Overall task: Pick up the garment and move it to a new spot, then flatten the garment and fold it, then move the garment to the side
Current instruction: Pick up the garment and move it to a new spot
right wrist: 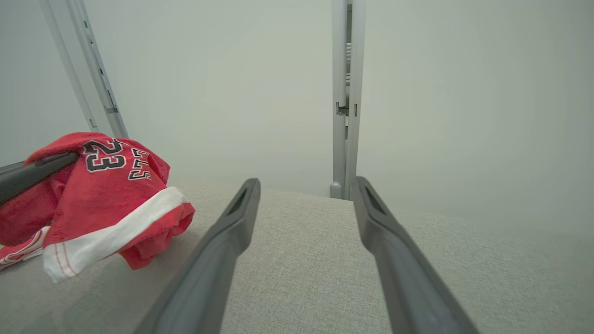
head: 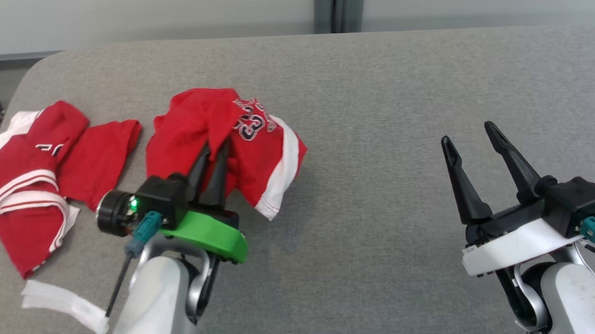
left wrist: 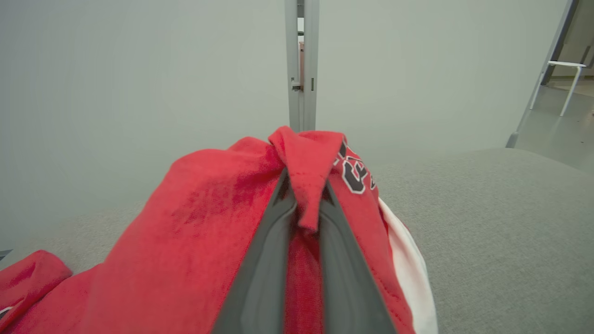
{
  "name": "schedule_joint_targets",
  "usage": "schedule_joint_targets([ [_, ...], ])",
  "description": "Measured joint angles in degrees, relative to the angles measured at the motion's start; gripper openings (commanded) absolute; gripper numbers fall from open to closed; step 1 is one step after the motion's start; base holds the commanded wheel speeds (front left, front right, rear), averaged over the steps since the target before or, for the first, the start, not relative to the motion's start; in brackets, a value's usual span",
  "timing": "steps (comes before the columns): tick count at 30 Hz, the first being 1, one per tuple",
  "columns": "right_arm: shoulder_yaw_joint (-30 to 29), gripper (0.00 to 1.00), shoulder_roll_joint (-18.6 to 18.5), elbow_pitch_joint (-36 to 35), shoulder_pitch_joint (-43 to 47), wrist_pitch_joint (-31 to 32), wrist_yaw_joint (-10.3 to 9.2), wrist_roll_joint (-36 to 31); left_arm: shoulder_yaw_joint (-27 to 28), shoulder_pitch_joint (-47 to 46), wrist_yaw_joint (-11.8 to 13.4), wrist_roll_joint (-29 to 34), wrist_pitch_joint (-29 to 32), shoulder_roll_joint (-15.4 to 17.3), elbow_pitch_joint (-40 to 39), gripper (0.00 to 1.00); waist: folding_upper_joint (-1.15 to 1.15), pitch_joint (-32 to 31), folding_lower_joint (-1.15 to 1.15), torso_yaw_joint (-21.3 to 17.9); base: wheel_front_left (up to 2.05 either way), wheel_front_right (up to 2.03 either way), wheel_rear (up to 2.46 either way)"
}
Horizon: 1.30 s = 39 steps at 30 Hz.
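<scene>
With left gripper pinched shut on a raised fold of the crumpled red white-trimmed jersey, left of centre on the grey cloth table, and right gripper gaping empty, lift high so no hem drags.

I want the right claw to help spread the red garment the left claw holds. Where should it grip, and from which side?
Probably the white-banded hem, approached from the robot's right: it droops free off the red garment toward the open right claw, while the left claw pinches a bunched fold up top.
</scene>
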Motion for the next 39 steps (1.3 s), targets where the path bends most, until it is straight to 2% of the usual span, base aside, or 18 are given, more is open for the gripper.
schedule_joint_targets([
  [5,0.8,1.00,0.9,2.1,-0.9,-1.7,0.00,1.0,-10.2,-4.7,-0.3,-2.2,1.0,-0.7,1.9,0.00,0.00,0.2,0.00,-6.1,0.00,0.00,0.00],
  [13,0.7,1.00,2.3,5.9,-1.5,-4.8,-0.01,1.6,-19.9,-8.9,-0.3,-7.2,3.7,-0.8,11.5,0.00,0.00,2.6,0.00,-16.2,0.00,0.00,0.00],
  [14,0.7,1.00,2.4,6.3,-1.5,-5.2,0.00,1.6,-20.6,-8.9,-0.3,-8.1,3.5,-0.5,12.4,0.34,0.00,3.0,0.00,-17.4,0.00,0.00,0.00],
  [15,0.8,1.00,2.6,6.7,-1.6,-5.4,0.00,1.5,-20.6,-8.9,-0.3,-8.7,2.7,-0.3,13.1,0.90,0.00,3.4,0.00,-18.4,0.00,0.00,0.00],
  [16,0.8,1.00,2.8,7.0,-1.6,-5.6,0.00,1.5,-20.5,-9.0,-0.3,-9.0,1.7,-0.1,13.4,1.00,0.00,3.8,0.00,-19.4,0.00,0.00,0.00],
  [20,0.7,1.00,3.1,7.8,-1.7,-6.2,0.00,1.4,-19.5,-9.1,-0.2,-9.7,-2.0,0.8,13.2,1.00,0.00,5.2,0.00,-21.7,0.00,0.00,0.00],
  [25,0.2,1.00,2.6,7.7,-1.6,-6.1,0.00,1.1,-16.9,-7.1,1.8,-10.3,-4.3,2.2,9.3,1.00,0.00,5.4,0.00,-20.7,0.00,0.00,0.00],
  [34,-0.9,1.00,1.2,5.6,-0.5,-3.8,0.00,0.2,-4.9,-0.9,9.8,-11.4,-5.7,8.0,1.1,1.00,0.00,3.5,0.00,-14.7,0.00,0.00,0.00],
  [37,-1.2,1.00,1.1,5.1,0.0,-3.1,0.00,0.1,-1.2,1.8,11.2,-11.4,-5.7,9.9,-0.5,1.00,0.00,2.3,0.00,-12.2,0.00,0.00,0.00],
  [39,-1.5,1.00,1.1,4.9,0.6,-2.6,0.00,0.0,0.9,4.1,11.3,-11.3,-5.8,10.8,-1.3,1.00,0.00,1.4,0.00,-10.6,0.00,0.00,0.00],
])
